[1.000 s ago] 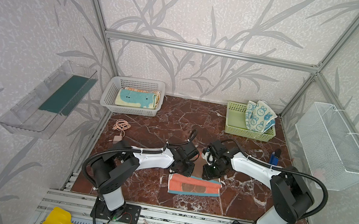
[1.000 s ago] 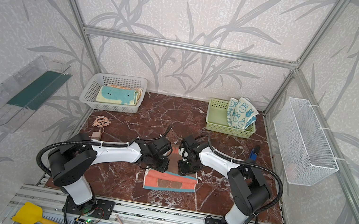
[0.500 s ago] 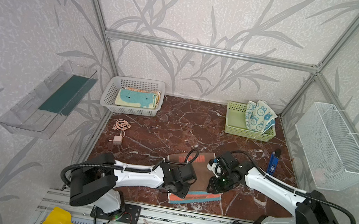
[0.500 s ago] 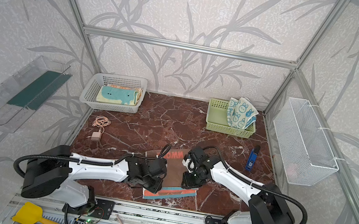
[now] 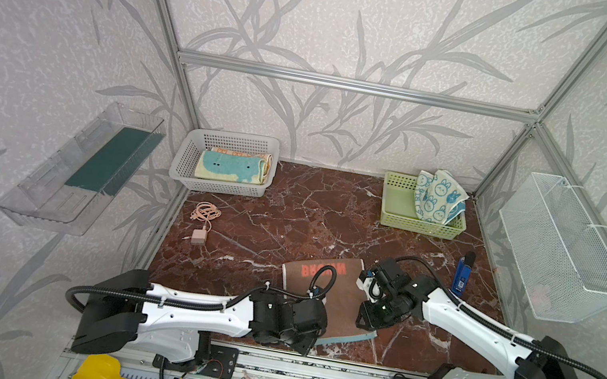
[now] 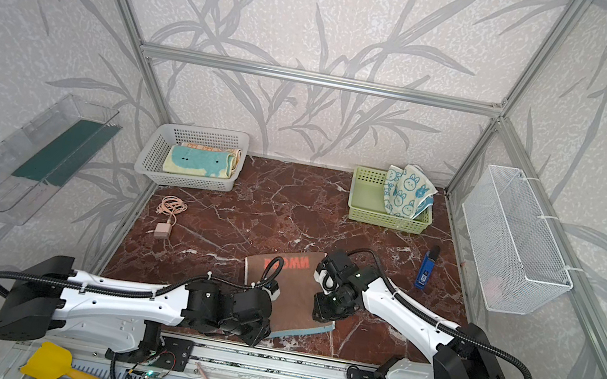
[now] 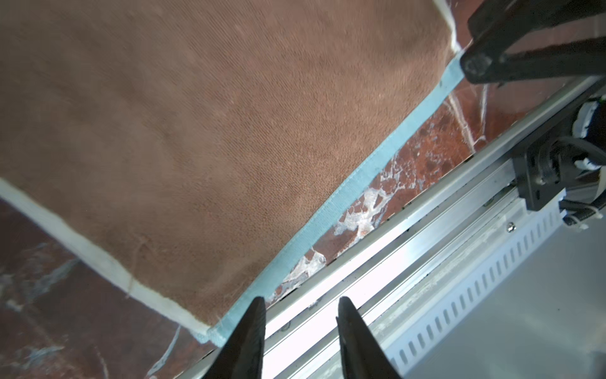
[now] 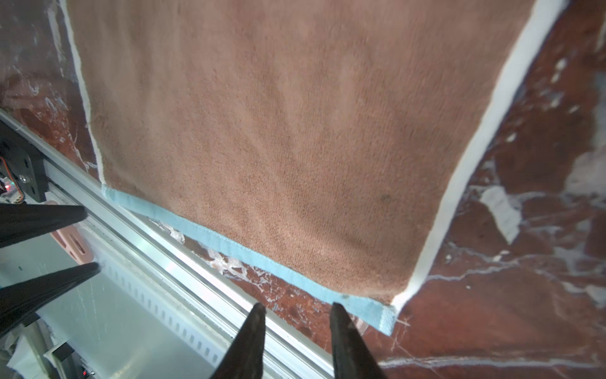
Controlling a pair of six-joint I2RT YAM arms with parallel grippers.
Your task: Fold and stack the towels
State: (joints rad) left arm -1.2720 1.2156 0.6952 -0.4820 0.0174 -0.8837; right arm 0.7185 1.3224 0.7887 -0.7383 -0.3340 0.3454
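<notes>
The brown towel with red letters (image 5: pixel 343 290) (image 6: pixel 296 294) lies spread flat near the table's front, its blue hem toward the front rail. My left gripper (image 7: pixel 300 303) (image 5: pixel 304 344) is open over the rail beside the hem's near-left corner (image 7: pixel 213 334), with nothing between its fingers. My right gripper (image 8: pixel 295 308) (image 5: pixel 364 327) is open just in front of the hem's other corner (image 8: pixel 383 316), also empty. A teal hippo towel (image 5: pixel 230 167) lies folded on an orange one in the white basket (image 5: pixel 188 166). A white towel with blue bunnies (image 5: pixel 438 195) stands in the green basket (image 5: pixel 395 207).
A pink charger and cable (image 5: pixel 203 223) lie at the left, a blue lighter-like stick (image 5: pixel 462 271) at the right. The aluminium front rail (image 5: pixel 338 367) runs just past the towel's hem. A wire basket (image 5: pixel 561 248) hangs on the right wall, a clear shelf (image 5: pixel 82 164) on the left.
Both grippers have moved from mid-table to the front edge, drawing the towel's edge with them. The towel now lies spread brown side up, and both jaws have parted off it.
</notes>
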